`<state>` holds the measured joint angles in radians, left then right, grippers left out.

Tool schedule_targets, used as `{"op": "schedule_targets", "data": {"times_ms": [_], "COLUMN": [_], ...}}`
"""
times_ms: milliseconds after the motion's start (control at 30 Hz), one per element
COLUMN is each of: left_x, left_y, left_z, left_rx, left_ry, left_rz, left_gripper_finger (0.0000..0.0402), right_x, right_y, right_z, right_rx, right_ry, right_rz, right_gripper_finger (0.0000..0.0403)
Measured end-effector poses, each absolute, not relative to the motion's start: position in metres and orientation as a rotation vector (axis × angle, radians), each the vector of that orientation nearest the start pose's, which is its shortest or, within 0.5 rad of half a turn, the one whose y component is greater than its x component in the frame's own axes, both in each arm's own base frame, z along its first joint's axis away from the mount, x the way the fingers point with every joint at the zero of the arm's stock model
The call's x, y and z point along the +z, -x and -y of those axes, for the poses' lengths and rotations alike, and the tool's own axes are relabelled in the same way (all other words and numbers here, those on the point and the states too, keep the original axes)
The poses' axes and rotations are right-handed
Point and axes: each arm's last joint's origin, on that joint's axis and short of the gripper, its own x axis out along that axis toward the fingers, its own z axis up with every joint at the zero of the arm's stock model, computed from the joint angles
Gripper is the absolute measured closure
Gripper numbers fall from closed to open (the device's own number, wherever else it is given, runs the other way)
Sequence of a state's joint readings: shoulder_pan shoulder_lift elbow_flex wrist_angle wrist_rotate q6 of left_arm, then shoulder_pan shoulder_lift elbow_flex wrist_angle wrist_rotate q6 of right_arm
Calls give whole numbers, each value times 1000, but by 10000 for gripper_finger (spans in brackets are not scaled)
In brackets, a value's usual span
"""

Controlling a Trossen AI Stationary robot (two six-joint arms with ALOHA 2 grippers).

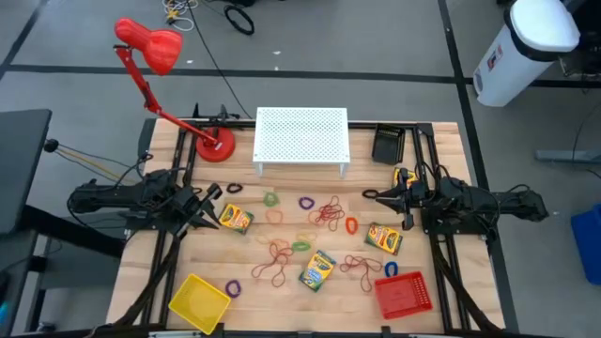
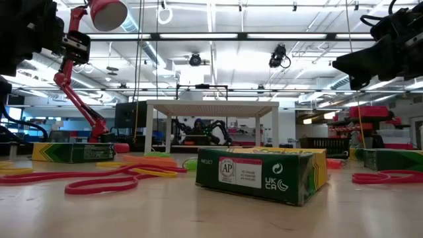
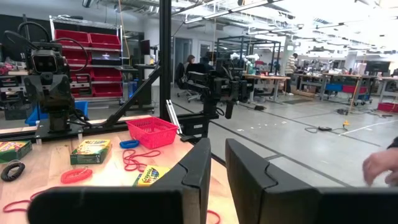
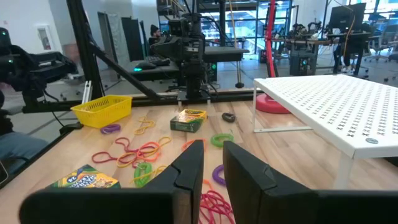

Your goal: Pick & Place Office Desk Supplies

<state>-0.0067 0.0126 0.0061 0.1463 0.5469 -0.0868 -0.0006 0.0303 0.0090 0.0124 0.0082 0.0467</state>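
While both hover: left gripper [image 1: 212, 194] fingers barely parted, empty | right gripper [image 1: 372, 195] same

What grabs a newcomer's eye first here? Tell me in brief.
The red desk lamp rearing over the table's far left corner, beside the white perforated rack. Then the colourful rubber bands and crayon boxes strewn mid-table, flanked by a yellow basket and a red basket at the near edge.

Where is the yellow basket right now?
In the high view the yellow basket sits at the table's front-left corner, below the left arm, with a purple rubber band just to its right; the red basket sits opposite, front-right.
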Motion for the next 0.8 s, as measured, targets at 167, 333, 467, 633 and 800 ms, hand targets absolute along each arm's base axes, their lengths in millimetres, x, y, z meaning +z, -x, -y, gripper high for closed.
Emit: {"op": "schedule_targets", "data": {"times_ms": [167, 333, 467, 633, 800], "left_x": [178, 178, 178, 178, 178], "left_y": [-93, -93, -93, -93, -93], "left_z": [16, 16, 16, 16, 16], "left_rx": [-559, -558, -558, -558, -558], "left_ry": [47, 46, 47, 47, 47], "left_rz": [112, 112, 112, 112, 112], "left_gripper_finger": [344, 344, 344, 344, 344], "right_x": [165, 165, 165, 165, 165], "right_y": [-99, -99, -99, -99, -99], "right_z": [0, 0, 0, 0, 0], "right_rx": [-9, -8, -9, -8, -9], "right_ry": [-47, -47, -47, -47, -47], "right_rz": [-9, -9, -9, -9, -9], "right_gripper_finger": [331, 331, 331, 331, 331]}}
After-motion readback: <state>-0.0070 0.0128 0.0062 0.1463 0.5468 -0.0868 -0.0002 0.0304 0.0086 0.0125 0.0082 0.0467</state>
